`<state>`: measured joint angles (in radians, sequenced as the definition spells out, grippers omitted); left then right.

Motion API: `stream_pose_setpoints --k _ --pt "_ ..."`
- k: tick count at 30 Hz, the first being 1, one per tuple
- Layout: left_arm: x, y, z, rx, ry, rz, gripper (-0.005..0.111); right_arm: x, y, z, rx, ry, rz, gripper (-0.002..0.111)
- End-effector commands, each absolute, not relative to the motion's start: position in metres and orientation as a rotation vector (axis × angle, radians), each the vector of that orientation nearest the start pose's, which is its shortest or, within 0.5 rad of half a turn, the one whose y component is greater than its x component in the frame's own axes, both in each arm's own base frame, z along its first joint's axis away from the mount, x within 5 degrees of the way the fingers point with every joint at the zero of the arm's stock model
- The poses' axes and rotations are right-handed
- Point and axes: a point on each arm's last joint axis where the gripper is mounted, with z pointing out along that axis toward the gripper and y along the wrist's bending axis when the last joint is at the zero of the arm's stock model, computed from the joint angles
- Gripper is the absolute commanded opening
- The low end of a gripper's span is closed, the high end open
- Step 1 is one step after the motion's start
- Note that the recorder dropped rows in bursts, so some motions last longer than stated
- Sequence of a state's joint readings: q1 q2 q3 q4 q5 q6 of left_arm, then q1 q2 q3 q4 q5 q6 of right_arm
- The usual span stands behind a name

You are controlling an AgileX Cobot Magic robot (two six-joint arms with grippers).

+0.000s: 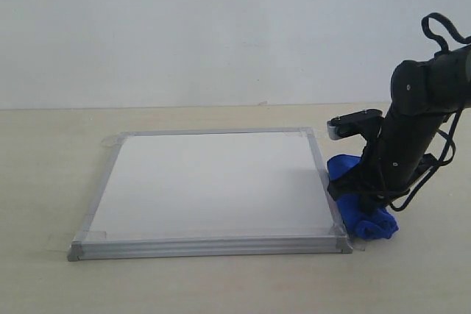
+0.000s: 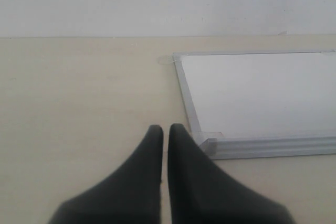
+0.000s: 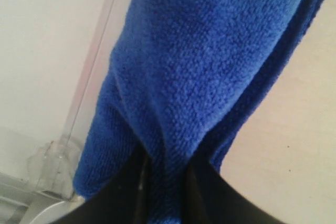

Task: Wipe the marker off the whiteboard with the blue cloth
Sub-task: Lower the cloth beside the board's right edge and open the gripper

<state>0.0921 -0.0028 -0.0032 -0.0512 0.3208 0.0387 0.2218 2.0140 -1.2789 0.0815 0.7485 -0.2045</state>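
A pale wooden table (image 1: 44, 182) runs back to a plain white wall (image 1: 221, 27). In the exterior view the whiteboard (image 1: 213, 182) lies flat in the middle of the table, its face plain white inside the silver-grey frame, with clear tape tabs at the corners. The blue cloth (image 1: 377, 227) sits bunched on the table just beside the board's right edge, near the front corner. The right gripper (image 1: 366, 195) comes down onto the cloth from a black arm, which hides the cloth's middle. In the left wrist view the left gripper (image 2: 165, 132) hangs over bare table with its two dark fingers drawn together, only a thin slit between them and nothing in it. A corner of the board lies just past the fingertips and to one side. In the right wrist view the right gripper (image 3: 165, 163) is closed on a pinched fold of the fuzzy cloth, which fills most of the picture. The board's frame and a tape tab (image 3: 50, 166) lie along one side of the cloth, with bare table on the other.
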Motion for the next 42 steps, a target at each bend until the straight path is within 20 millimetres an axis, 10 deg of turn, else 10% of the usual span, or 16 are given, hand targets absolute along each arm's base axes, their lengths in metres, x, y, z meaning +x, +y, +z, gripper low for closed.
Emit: stream_pose_setpoints --k 1,11,16,22,24,28,37,42 --pt "0.054 0.003 0.185 -0.076 1.796 0.031 0.004 0.375 0.09 0.138 -0.544 2.915 0.107 0.0" --pt "0.054 0.003 0.185 -0.076 1.796 0.031 0.004 0.373 0.089 0.138 -0.539 2.943 0.112 0.001" --pt "0.054 0.003 0.185 -0.076 1.796 0.031 0.004 0.372 0.089 0.147 -0.5 2.926 0.113 0.053" --pt "0.054 0.003 0.185 -0.076 1.796 0.031 0.004 0.379 0.091 0.192 -0.474 2.893 0.128 0.055" --pt "0.054 0.003 0.185 -0.076 1.796 0.031 0.004 0.379 0.092 0.207 -0.438 2.904 0.137 0.051" --pt "0.054 0.003 0.185 -0.076 1.796 0.031 0.004 0.377 0.091 0.202 -0.43 2.969 0.133 0.0" --pt "0.054 0.003 0.185 -0.076 1.796 0.031 0.004 0.382 0.092 0.126 -0.43 3.113 0.116 0.0" --pt "0.054 0.003 0.185 -0.076 1.796 0.031 0.004 0.379 0.091 0.13 -0.433 3.124 0.117 0.0"
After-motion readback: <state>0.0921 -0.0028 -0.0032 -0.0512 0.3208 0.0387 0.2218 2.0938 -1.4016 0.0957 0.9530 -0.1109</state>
